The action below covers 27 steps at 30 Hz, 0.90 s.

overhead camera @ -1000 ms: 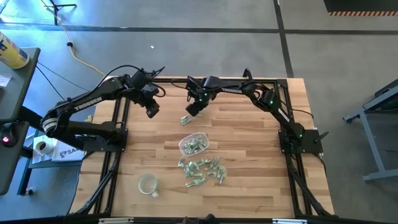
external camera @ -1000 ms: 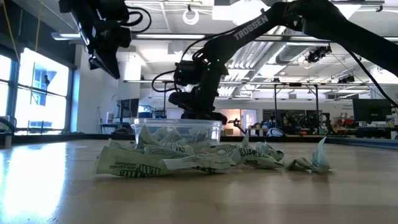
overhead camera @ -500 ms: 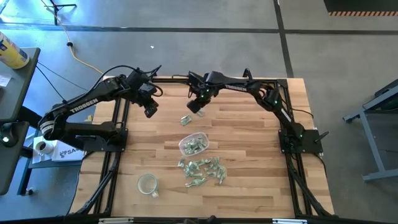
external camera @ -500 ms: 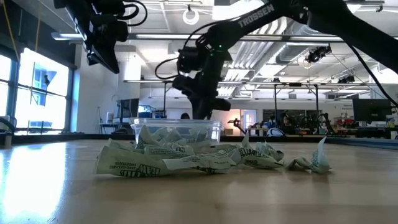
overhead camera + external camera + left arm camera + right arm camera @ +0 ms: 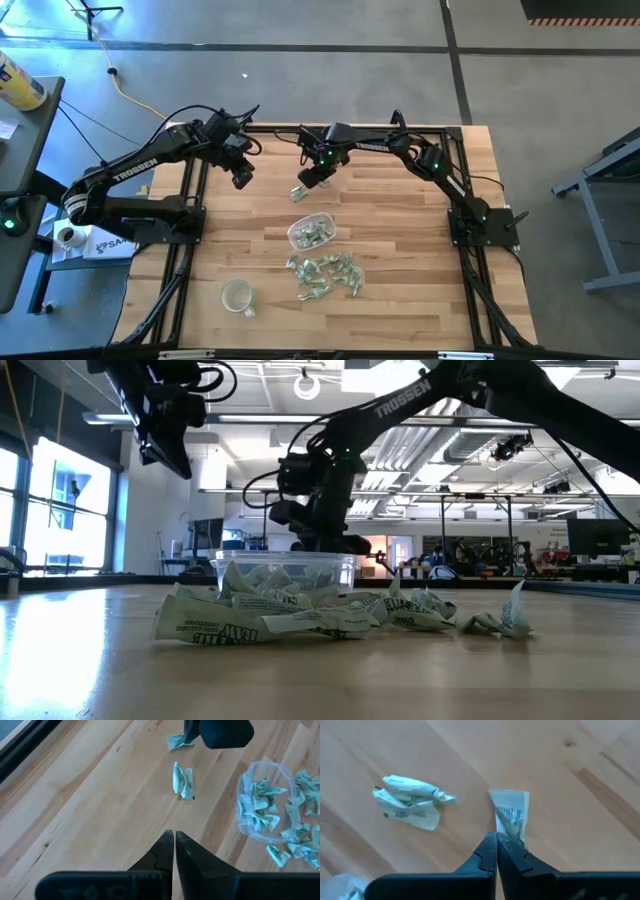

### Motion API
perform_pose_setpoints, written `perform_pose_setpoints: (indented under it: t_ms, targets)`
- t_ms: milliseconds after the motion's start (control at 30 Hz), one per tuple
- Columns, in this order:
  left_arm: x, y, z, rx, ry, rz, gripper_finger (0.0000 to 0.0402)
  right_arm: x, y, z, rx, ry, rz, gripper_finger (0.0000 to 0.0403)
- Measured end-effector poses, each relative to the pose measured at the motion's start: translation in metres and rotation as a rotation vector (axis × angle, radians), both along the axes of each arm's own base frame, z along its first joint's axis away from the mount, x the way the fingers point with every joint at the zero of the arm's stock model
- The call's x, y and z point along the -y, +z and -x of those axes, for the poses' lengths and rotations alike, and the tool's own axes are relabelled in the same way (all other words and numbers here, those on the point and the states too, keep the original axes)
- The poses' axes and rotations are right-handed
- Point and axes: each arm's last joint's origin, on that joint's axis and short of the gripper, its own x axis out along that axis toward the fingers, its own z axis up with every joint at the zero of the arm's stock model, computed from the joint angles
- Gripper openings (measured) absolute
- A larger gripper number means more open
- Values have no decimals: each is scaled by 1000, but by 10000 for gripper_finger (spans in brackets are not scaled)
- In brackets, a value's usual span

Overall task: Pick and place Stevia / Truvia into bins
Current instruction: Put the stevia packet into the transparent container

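Observation:
Green-and-white Stevia sachets lie in a heap (image 5: pixel 325 272) on the table, just near of the clear tub (image 5: pixel 311 232), which holds several more. The tub and heap also show in the low view, tub (image 5: pixel 285 572) behind heap (image 5: pixel 300 615). My right gripper (image 5: pixel 313 180) hangs low over the table beyond the tub, shut and empty, just over one sachet (image 5: pixel 510 812). A second, crumpled sachet (image 5: pixel 410 807) lies flat on the wood beside it. My left gripper (image 5: pixel 241 180) hovers high, left of that spot, shut and holding nothing (image 5: pixel 174 836). My right gripper has a single sachet (image 5: pixel 507 834) below its two fingertips, not between them, coming at it from above. The sachet lies on the wood, partly hidden behind the fingers (image 5: pixel 512 805).
A round clear cup (image 5: pixel 237 296) stands near the table's near left corner. Black frame rails (image 5: pixel 190 200) run along the left and right sides. Bare wood lies between the tub and the far edge, except for two loose sachets (image 5: pixel 299 193).
My right gripper rose and tipped toward the far edge, then came back down to about where it was a second ago, its fingers low over the wood beside the loose sachets. The left arm shifted slightly.

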Motion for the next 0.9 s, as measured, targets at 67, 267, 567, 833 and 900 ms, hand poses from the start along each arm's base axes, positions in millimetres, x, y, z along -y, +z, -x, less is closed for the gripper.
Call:
perform_pose_setpoints:
  t_ms: [67, 267, 567, 833, 900]
  targets:
    - [0, 0, 0, -4, 3, -4, 56, 1, -3, 0, -12, -6, 7, 1]
    - [0, 0, 0, -8, 6, -7, 56, 5, -10, 8, -101, -42, 15, 1]
    - [0, 0, 0, -13, -9, -22, 56, 0, -3, 31, -337, 7, 55, 4]
    - [-1, 0, 0, -15, -26, -42, 56, -20, 56, 39, -252, 299, 185, 33]
    - [-1, 0, 0, -16, -29, -44, 56, -18, 58, 45, -284, 350, 173, 61]
